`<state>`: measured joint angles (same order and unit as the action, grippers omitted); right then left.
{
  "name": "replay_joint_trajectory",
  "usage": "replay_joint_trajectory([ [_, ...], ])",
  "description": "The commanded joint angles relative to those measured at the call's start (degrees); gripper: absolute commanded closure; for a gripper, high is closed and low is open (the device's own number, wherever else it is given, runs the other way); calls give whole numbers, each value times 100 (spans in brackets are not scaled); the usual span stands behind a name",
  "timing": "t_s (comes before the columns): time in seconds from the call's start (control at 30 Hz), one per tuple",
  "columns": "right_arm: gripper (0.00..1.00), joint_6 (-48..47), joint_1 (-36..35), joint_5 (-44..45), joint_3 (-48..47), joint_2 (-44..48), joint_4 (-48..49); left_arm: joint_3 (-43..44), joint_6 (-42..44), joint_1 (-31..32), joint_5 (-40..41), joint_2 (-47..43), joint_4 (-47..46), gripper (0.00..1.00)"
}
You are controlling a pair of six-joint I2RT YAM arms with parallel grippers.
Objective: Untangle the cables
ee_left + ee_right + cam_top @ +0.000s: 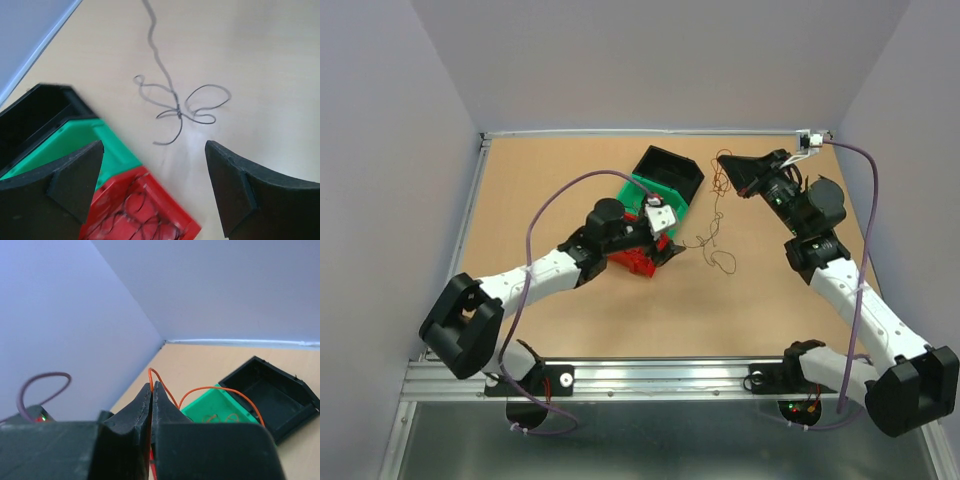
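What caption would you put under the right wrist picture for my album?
Right gripper shut on an orange cable, green bin and black bin beyond.

A lab test cell: plain grey walls [620,60] enclose a wooden tabletop [580,320].

A tan wooden table [570,310] fills the top view, enclosed by pale grey walls [670,60] at 9, 12 and 3 o'clock. A ridged metal rail [650,378] runs along its 6 o'clock edge. Just toward 12 o'clock from the table's middle, three small open bins sit in a slanted row, touching: a black bin [670,170], a green bin [117,152] at its 7 o'clock, and a red bin [175,207] at 7 o'clock of the green one.
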<state>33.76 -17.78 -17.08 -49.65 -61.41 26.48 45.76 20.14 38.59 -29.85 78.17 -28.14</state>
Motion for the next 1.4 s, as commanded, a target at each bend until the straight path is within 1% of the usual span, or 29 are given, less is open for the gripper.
replay_joint_trajectory([
  [0.0,99,412,-41,109,34,217,577,521,-54,438,215,320,-921,6],
  [0.03,99,491,-50,91,34,278,586,783,-124,517,242,574,-930,6],
  [0.13,99,605,-41,56,69,401,648,1197,-291,605,85,996,-1009,7],
  [0.33,100,711,-50,21,174,595,701,1839,-520,808,391,1569,-1255,9],
  [0.5,100,746,-50,21,262,691,736,1911,-441,939,427,1605,-1273,11],
  [0.57,99,816,-41,21,315,700,806,1928,-327,1001,471,1596,-1264,14],
  [0.6,100,851,-50,29,385,709,902,1937,-292,1019,471,1587,-1264,19],
  [0.63,99,913,-50,21,403,718,938,1972,-265,1054,462,1613,-1255,26],
  [0.7,100,974,-41,29,438,727,1052,2059,-239,1080,471,1683,-1081,64],
  [0.87,99,1010,-41,108,386,753,1061,2025,-221,1107,348,1763,-974,100],
  [1.03,100,949,-41,319,263,928,1017,1824,-291,1107,181,1789,-1070,100],
  [1.1,100,835,-41,635,140,1069,737,1709,-335,1107,172,1833,-1149,100],
  [1.13,100,712,-50,871,-26,1148,518,1613,-362,1107,137,1920,-1237,100],
  [1.23,99,457,-41,1162,-343,1227,209,1603,-414,1107,93,2236,-1290,100],
  [1.27,99,404,-41,1302,-587,1219,8,1629,-423,1107,84,2333,-1290,100],
  [1.37,99,158,-41,1496,-940,1219,-222,1699,-441,1107,67,2676,-1273,100],
])
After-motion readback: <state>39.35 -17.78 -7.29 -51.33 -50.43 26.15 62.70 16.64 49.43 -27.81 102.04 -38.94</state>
